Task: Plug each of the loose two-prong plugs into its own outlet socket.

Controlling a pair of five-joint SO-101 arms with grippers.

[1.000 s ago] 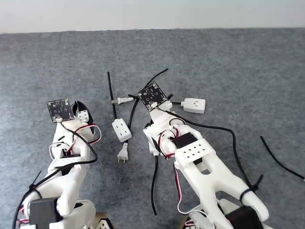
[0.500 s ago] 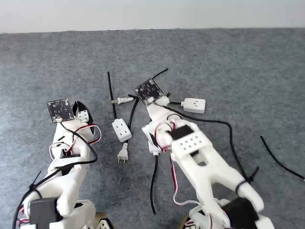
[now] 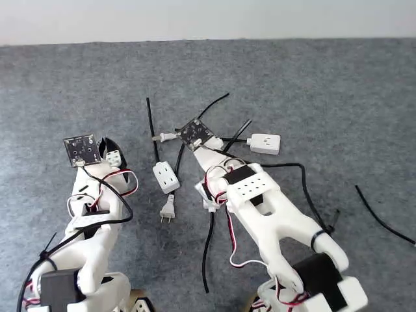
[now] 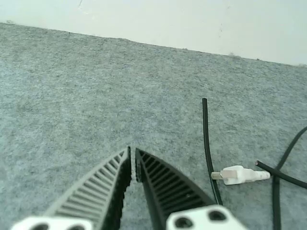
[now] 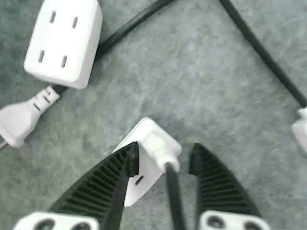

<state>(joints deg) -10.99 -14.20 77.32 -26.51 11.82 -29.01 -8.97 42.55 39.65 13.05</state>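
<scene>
Over 1 s right gripper, jaws spread, swung left and lowered astride white plug on white socket block, probably letting the plug go; left gripper pressed together, unmoved.

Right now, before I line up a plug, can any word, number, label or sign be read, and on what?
None: no text can be read.
The white outlet block shows only bare slots.
The plug is plain white.
Any print on the circuit board atop the arm is too small to read.
</scene>
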